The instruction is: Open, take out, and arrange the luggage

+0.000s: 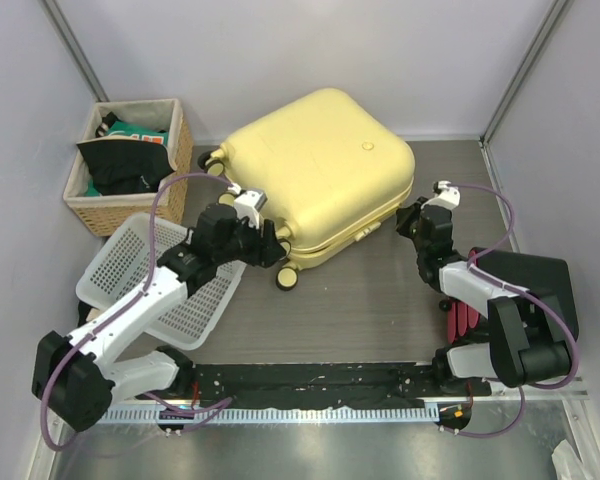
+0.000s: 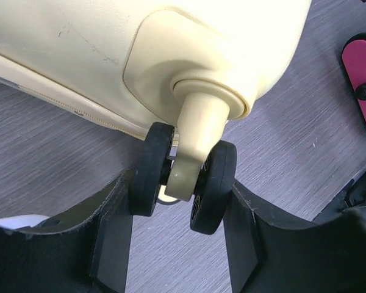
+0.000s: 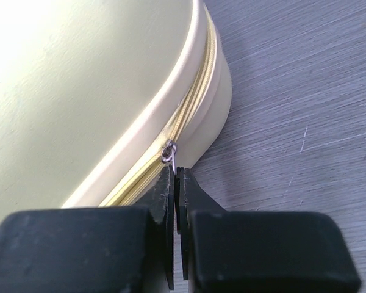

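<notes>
Two containers stand at the left of the grey wood-grain table point(image 1: 370, 310). A square woven wicker basket point(image 1: 180, 150) sits in the far corner and holds crumpled black fabric point(image 1: 125, 165) and a green item point(image 1: 140, 130). Just in front of it is a white plastic mesh tray point(image 1: 195, 310), partly under the left arm.

The pale-yellow hard-shell suitcase point(image 1: 325, 170) lies flat mid-table with its lid shut. Its shell is smooth and glossy with rounded corners, and the left wrist view shows faint scuffs. A black hard case point(image 1: 540, 275) with a pinkish-red edge lies at the right, beside the right arm.

The left gripper point(image 2: 182, 198) has its jaws spread wide, straddling the twin black caster wheel point(image 2: 147, 168) at the suitcase's near corner. The pads lie against the outer faces of the tyres.

The right gripper point(image 3: 175, 178) has its jaws pinched almost together on the small metal zip pull point(image 3: 169, 151). The pull sits on the pale-gold zip point(image 3: 192, 104) along the seam.
</notes>
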